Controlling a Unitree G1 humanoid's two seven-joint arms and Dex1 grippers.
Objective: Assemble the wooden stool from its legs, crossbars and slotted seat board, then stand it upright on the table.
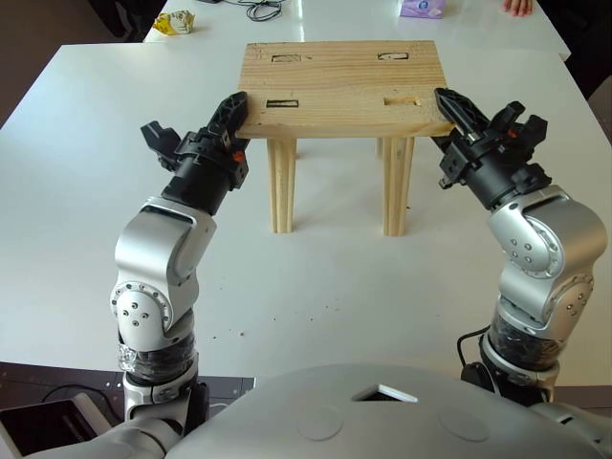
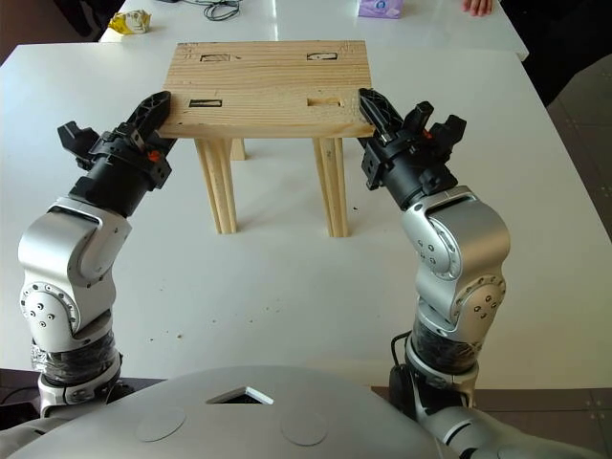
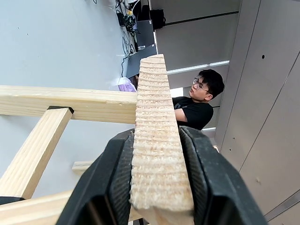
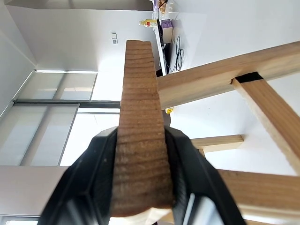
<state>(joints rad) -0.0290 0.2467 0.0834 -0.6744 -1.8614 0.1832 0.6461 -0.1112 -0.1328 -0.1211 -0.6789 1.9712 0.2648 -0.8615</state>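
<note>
Two grippers hold the assembled stool, one at each end of its seat.

1. Left gripper: clenched on the left edge of the pale pine slotted seat board. The left wrist view shows the black finger pads pressed against both faces of the board's end grain.
2. Stool position: the seat board lies level at the middle of the white table, slightly toward the far side. The near left leg and near right leg stand upright with their feet on the tabletop. Four rectangular slots show in the seat. A pale crossbar joins the legs under the seat.
3. Right gripper: clenched on the right edge of the seat board, gripping it in the same manner as the left.

Task status, as judged: legs, crossbars and seat appear joined, and the stool stands upright, so assembly looks complete. Remaining steps are likely to release both grippers and draw the arms clear. Release evenly, since a sideways pull could tip or slide the stool.
</note>
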